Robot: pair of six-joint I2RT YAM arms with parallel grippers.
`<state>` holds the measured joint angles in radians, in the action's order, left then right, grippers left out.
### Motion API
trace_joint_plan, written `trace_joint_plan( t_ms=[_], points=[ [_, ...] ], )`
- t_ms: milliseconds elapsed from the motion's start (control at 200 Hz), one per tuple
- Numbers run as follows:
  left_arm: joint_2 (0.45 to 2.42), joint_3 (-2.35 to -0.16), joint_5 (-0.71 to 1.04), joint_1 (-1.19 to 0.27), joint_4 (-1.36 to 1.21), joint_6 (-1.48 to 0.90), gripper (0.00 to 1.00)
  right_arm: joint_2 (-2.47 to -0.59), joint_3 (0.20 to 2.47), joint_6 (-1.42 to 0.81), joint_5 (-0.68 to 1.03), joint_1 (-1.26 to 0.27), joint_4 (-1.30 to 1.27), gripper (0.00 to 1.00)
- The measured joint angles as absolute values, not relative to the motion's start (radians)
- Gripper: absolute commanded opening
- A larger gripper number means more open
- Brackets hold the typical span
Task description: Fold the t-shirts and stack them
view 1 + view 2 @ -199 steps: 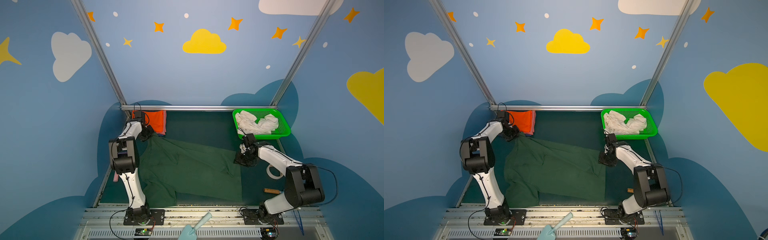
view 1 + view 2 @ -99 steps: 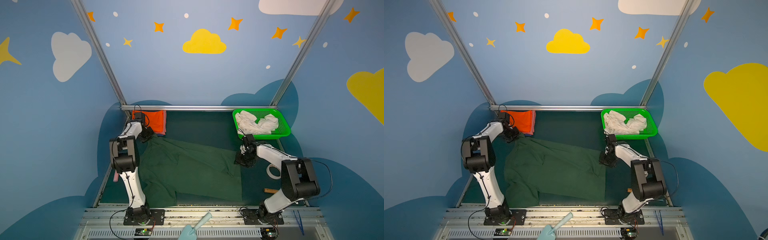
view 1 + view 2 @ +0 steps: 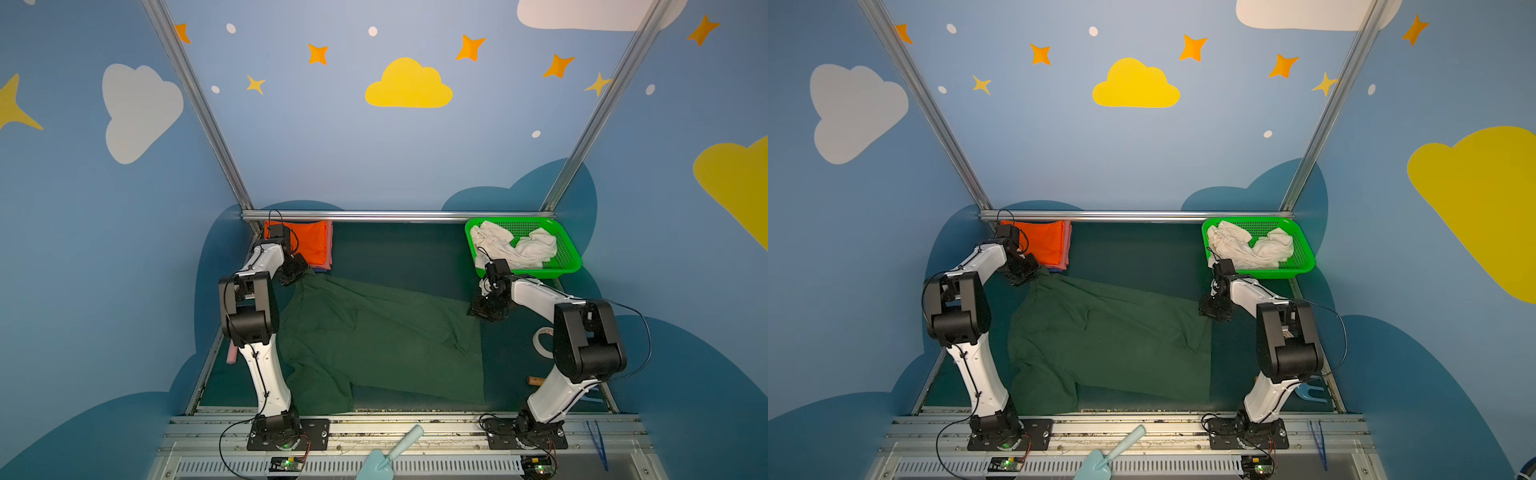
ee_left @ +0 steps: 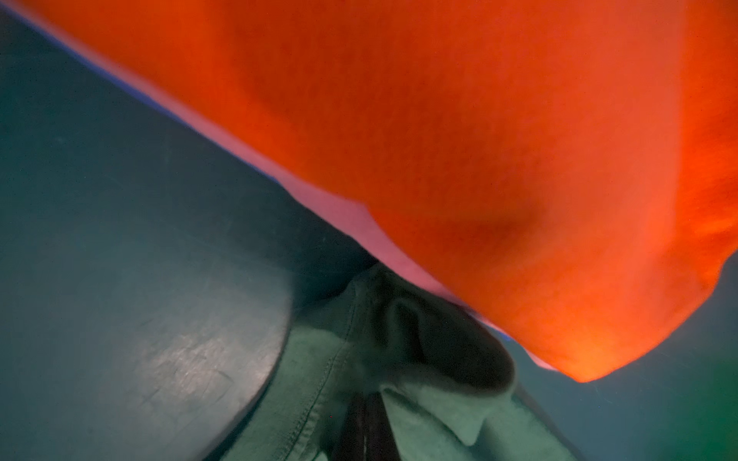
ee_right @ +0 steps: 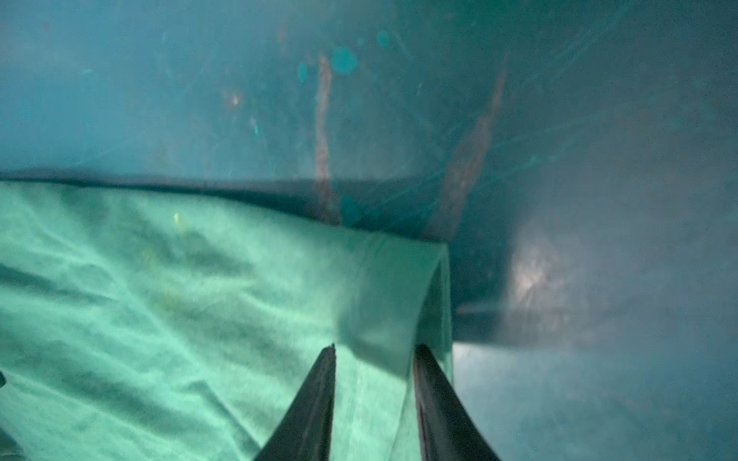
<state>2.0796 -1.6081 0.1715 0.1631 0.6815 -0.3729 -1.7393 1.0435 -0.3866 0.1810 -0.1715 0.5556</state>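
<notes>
Since the earlier frame the right arm has drawn its elbow in toward the green basket (image 3: pixel 548 274). The right gripper (image 5: pixel 373 351) has stayed low at the same corner of the dark green t-shirt (image 3: pixel 382 340), just in front of the basket. Its jaws stand partly open with the corner's raised fold between them, not yet pinched. The left gripper (image 4: pixel 364 415) is fully closed on the shirt's other far corner, well apart from the basket and beside the folded orange t-shirt (image 3: pixel 309 243) on top of the stack. The shirt lies spread and creased from the basket's near side across to that stack. I judge that the step is taking both far corners before the first fold. Next, the right jaws must close on the cloth, then both arms should lift together and evenly.
</notes>
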Motion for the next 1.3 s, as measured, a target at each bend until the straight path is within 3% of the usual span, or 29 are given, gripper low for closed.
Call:
trace_joint_plan(
  t_ms=[601,801,1302],
  points=[
    [2.080,-1.608,0.163,0.163,0.691,-0.370,0.05,-1.758,1.067,-0.369,0.223,-0.156,0.527,0.22],
    [2.082,-1.616,0.147,0.163,0.703,-0.365,0.05,-1.794,1.119,-0.348,0.225,-0.150,0.546,0.00],
    [2.090,-1.623,0.121,0.178,0.716,-0.347,0.05,-1.879,1.311,-0.232,0.222,-0.133,0.720,0.00]
  ],
)
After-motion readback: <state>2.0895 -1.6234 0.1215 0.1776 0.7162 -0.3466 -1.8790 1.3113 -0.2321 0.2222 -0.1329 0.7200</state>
